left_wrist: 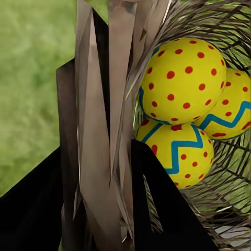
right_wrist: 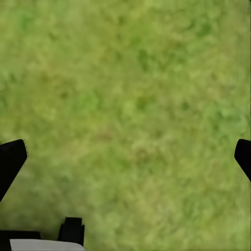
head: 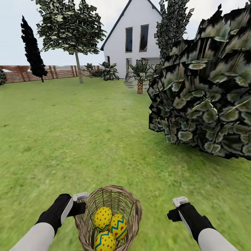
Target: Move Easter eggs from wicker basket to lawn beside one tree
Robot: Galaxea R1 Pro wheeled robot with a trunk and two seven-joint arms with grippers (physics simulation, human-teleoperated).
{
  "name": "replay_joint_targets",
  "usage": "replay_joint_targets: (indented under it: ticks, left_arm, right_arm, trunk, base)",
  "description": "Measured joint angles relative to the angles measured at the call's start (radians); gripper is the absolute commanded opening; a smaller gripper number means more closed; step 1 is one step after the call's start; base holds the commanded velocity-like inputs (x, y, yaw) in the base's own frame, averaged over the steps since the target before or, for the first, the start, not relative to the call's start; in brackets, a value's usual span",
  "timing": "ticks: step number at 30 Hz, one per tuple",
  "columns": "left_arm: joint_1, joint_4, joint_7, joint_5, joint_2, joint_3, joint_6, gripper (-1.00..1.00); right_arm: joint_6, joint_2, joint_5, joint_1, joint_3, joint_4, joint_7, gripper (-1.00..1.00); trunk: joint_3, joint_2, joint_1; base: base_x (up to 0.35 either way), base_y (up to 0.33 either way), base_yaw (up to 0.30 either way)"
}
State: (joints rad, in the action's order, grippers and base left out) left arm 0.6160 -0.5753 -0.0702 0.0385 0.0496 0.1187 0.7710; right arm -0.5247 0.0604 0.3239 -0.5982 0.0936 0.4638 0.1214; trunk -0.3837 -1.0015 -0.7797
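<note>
The wicker basket [head: 135, 209] sits low between my arms and holds the three Easter eggs: one dotted [head: 103, 218], one zigzag [head: 119, 226], one nearest me [head: 104, 241]. My left gripper [head: 81, 205] is shut on the basket's left rim. In the left wrist view the rim weave [left_wrist: 104, 104] runs between the black fingers [left_wrist: 31, 209], with the eggs [left_wrist: 183, 78] close behind it. My right gripper [head: 176, 209] hangs open to the right of the basket, holding nothing. Its wrist view has the gripper [right_wrist: 129, 151] over bare lawn [right_wrist: 130, 78]. A tree [head: 79, 68] with a straight trunk stands far back left.
A large leafy bush [head: 205, 97] fills the right side close ahead. A short palm [head: 140, 85], a dark cypress [head: 33, 52], a wooden fence [head: 59, 72] and a white house [head: 136, 38] lie at the back. Open lawn [head: 69, 139] stretches ahead toward the tree.
</note>
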Motion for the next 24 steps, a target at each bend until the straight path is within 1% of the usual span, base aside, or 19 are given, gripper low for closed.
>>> replay_joint_targets:
  ticks: [24]
  left_arm:
    - [0.000, -0.001, 0.000, 0.000, 0.001, 0.001, 0.000, -1.00]
  right_arm:
    - [0.000, 0.002, 0.000, 0.000, 0.000, 0.000, 0.000, 1.00]
  trunk:
    - [0.075, 0.168, 0.092]
  base:
    - [0.000, 0.000, 0.294]
